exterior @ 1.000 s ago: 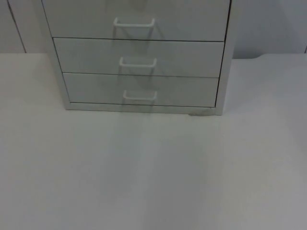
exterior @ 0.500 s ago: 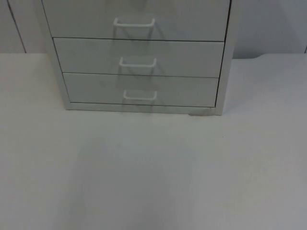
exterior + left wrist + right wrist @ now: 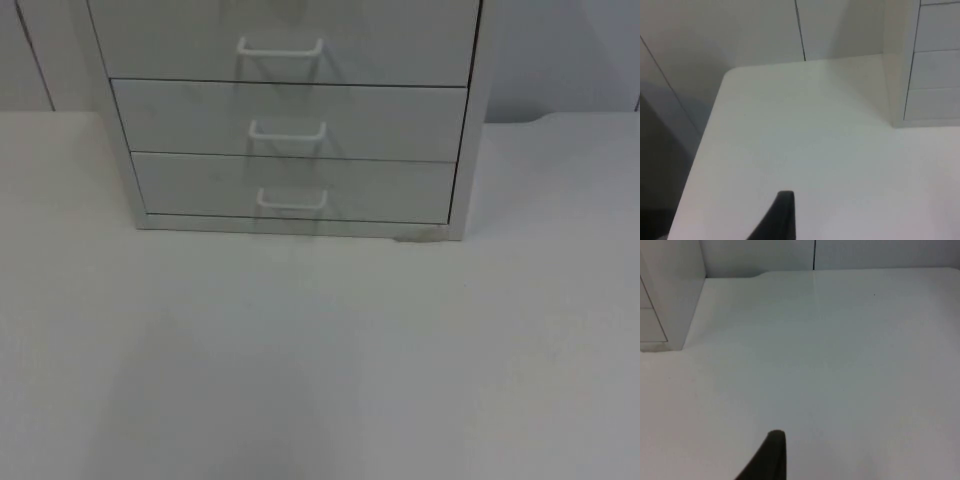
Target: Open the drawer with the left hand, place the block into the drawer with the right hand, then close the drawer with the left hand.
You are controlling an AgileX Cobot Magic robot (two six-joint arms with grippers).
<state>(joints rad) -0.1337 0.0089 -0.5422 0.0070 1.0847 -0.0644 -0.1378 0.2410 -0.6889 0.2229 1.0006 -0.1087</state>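
You have the white three-drawer metal cabinet (image 3: 290, 120) shut at the table's far side, so hook its stiff, slim white loop handle (image 3: 291, 199), though I cannot tell either waiting gripper's opening or load

Drawer cabinet (image 3: 290, 120) at the back middle of the tabletop (image 3: 320, 350), against the partition wall (image 3: 560, 50). Three drawers stacked: top drawer (image 3: 285, 35) over middle drawer (image 3: 290, 118) over bottom drawer (image 3: 292, 188), all apparently shut. One handle (image 3: 291, 199) centred on each front. Left hand fingertip (image 3: 780, 217) above the tabletop's left part, beside the cabinet; right hand fingertip (image 3: 767, 456) likewise on the right.
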